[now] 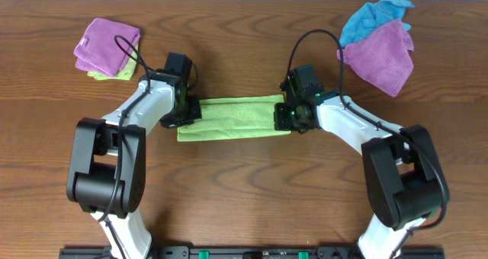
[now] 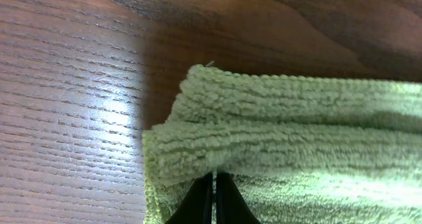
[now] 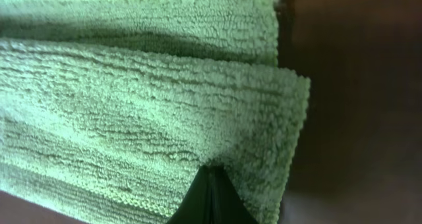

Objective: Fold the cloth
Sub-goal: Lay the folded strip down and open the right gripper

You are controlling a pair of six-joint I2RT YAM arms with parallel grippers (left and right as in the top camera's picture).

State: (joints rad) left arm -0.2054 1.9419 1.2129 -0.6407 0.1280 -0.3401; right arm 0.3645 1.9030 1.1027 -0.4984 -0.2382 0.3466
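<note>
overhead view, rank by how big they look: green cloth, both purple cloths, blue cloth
1. green cloth and right purple cloth: too alike to rank; the green one is folded into a strip, its ends under the claws
2. left purple cloth, folded
3. blue cloth, partly under the right purple cloth

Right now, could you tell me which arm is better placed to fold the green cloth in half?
Right, narrowly. The left tool and right tool each pinch an end of the cloth, but the right end lies flatter; the left looks bunched.
</note>
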